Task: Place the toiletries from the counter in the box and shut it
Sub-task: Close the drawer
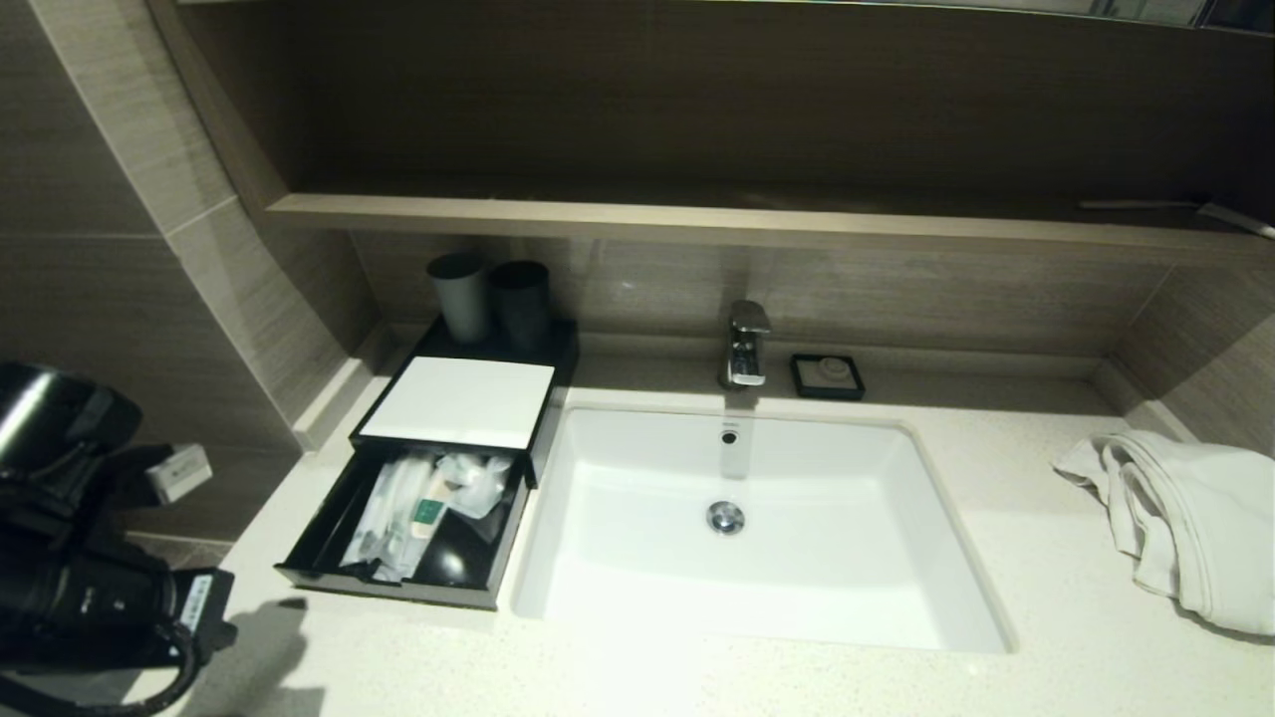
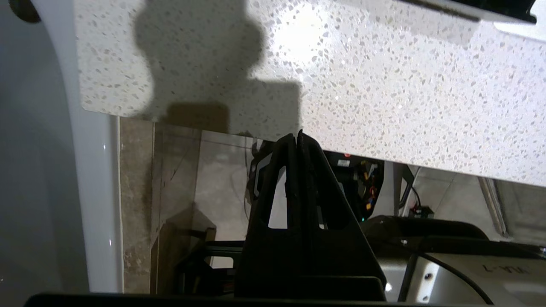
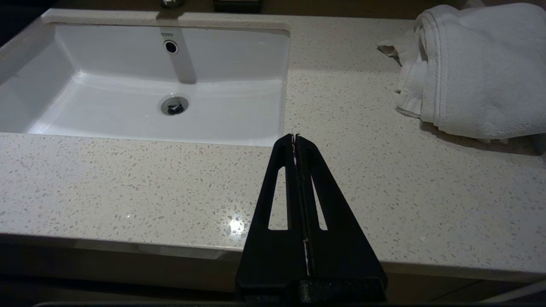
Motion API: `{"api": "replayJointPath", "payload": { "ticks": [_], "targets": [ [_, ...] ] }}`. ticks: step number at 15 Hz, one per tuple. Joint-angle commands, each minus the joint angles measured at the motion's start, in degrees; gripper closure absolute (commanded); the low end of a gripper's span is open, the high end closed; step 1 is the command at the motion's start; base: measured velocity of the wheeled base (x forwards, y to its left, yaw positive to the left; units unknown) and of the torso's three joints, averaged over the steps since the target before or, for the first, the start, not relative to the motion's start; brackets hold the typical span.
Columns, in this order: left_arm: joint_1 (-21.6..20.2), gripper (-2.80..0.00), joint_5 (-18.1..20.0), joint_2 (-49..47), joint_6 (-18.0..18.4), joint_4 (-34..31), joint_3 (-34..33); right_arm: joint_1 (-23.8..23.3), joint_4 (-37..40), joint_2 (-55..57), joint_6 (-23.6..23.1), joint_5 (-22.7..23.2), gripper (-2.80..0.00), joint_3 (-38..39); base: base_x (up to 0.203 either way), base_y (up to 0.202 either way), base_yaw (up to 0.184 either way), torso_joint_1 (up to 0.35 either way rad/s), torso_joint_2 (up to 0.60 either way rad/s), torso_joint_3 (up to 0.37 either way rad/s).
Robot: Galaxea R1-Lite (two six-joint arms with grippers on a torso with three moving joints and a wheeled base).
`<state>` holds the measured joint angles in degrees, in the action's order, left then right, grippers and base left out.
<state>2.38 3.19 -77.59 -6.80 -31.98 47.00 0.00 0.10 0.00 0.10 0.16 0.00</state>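
Left gripper (image 2: pixel 297 135) jaws closed beside counter (image 2: pixel 384 98) edge.

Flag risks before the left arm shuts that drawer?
1. Sachets heap up in the open drawer, some at rim height; one could snag under the box top and jam the close.
2. Left gripper is shut and at the counter front edge, low left of the drawer; it may clip the edge coming up.
3. A skewed push could slide the whole box with the cups on it.

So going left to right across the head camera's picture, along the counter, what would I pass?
Left arm → open box holding sachets → sink → white towel.
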Motion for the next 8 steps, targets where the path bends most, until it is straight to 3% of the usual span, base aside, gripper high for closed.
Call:
{"api": "replayJointPath", "payload": {
  "ticks": [1, 8],
  "targets": [
    [1.40, 0.00, -0.21, -1.78, -0.05, -0.19, -1.21, 0.00, -0.01, 0.00, -0.01, 0.02, 0.00, 0.00, 0.000, 0.000, 0.000, 0.000, 0.00, 0.000],
    [2.98, 0.00, -0.12, -3.36, 0.12, 4.91, -5.78, 0.00, -0.01, 0.00, -0.01, 0.02, 0.00, 0.00, 0.000, 0.000, 0.000, 0.000, 0.00, 0.000]
  ]
}}
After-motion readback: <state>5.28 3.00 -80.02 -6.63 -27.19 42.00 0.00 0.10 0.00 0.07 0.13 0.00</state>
